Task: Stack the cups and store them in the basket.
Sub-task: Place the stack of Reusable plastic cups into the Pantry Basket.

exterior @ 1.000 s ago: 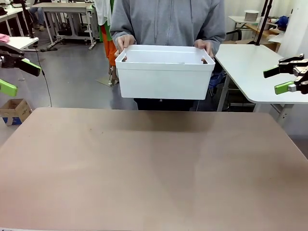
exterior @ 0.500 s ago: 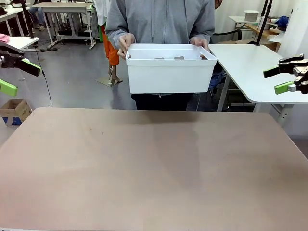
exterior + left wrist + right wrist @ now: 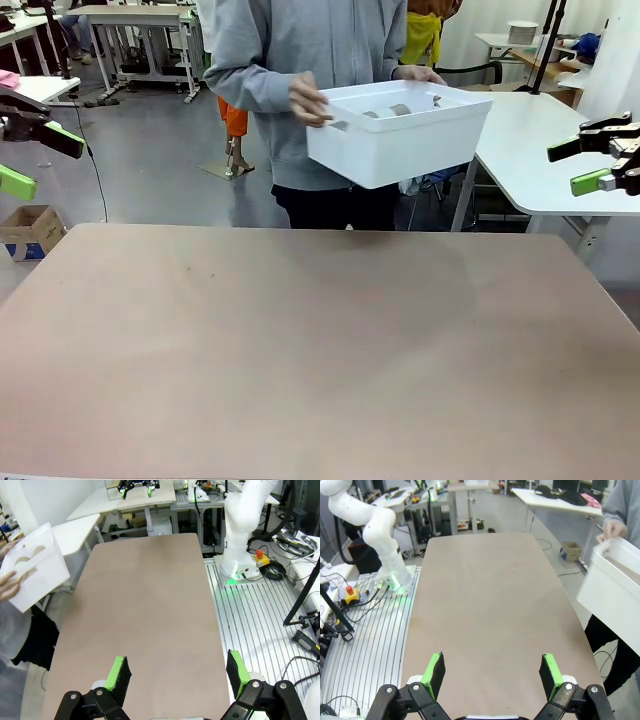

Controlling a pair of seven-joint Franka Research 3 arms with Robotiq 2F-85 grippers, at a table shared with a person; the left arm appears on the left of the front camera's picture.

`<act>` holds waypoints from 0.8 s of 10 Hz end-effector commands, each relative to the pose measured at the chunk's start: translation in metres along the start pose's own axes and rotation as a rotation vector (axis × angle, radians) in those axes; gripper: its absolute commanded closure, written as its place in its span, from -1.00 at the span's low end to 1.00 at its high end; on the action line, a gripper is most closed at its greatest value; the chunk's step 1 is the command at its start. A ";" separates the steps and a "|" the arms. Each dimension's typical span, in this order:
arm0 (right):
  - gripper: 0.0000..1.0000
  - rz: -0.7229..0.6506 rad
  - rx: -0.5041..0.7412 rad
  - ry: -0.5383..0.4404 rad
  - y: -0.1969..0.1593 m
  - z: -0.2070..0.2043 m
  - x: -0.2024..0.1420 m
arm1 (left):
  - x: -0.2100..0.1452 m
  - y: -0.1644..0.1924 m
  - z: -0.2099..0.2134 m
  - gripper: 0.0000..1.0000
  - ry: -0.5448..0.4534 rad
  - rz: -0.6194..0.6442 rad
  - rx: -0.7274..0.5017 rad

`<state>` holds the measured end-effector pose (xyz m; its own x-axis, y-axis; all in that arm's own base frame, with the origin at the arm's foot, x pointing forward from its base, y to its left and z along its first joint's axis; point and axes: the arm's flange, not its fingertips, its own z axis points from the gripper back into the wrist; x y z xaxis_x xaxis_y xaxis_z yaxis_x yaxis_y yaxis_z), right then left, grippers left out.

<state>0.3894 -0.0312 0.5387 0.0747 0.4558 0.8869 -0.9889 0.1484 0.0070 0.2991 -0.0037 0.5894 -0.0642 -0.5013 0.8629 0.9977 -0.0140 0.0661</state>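
You see the basket [image 3: 400,135] up in the air beyond the far edge of the counter [image 3: 320,350], tipped so its open top leans toward you, with the person gripping it at both ends: one hand [image 3: 308,98] on the rim at picture left, the other hand [image 3: 420,74] on the far rim. Inside it you can make out the round ends of cups [image 3: 385,111] lying down, though how many there are you cannot tell. In your left wrist view the basket [image 3: 32,565] sits at the picture's left edge, off the counter's left side, with cup [image 3: 27,555] shapes showing inside it; in your right wrist view its white wall [image 3: 615,597] hangs past the counter's corner under the person's hand [image 3: 612,530]. Your left pincer [image 3: 177,672] hovers above the near end of the counter with its green pads spread wide and nothing between them. Your right pincer [image 3: 490,672] hangs the same way, jaws fully apart and empty. In the front view the left pincer [image 3: 30,155] and right pincer [image 3: 590,165] sit raised at either side, well apart from the basket.
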 end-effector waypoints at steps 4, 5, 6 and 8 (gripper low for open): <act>-1.00 -0.001 -0.004 -0.026 0.000 0.000 0.003 | 0.004 -0.001 0.001 -1.00 -0.013 -0.003 -0.002; -1.00 -0.001 -0.004 -0.026 0.000 0.000 0.003 | 0.004 -0.001 0.001 -1.00 -0.013 -0.003 -0.002; -1.00 -0.001 -0.004 -0.026 0.000 0.000 0.003 | 0.004 -0.001 0.001 -1.00 -0.013 -0.003 -0.002; -1.00 -0.001 -0.004 -0.026 0.000 0.000 0.003 | 0.004 -0.001 0.001 -1.00 -0.013 -0.003 -0.002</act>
<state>0.3894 -0.0312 0.5387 0.0747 0.4558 0.8869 -0.9889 0.1484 0.0070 0.2991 -0.0037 0.5894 -0.0641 -0.5012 0.8630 0.9977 -0.0139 0.0661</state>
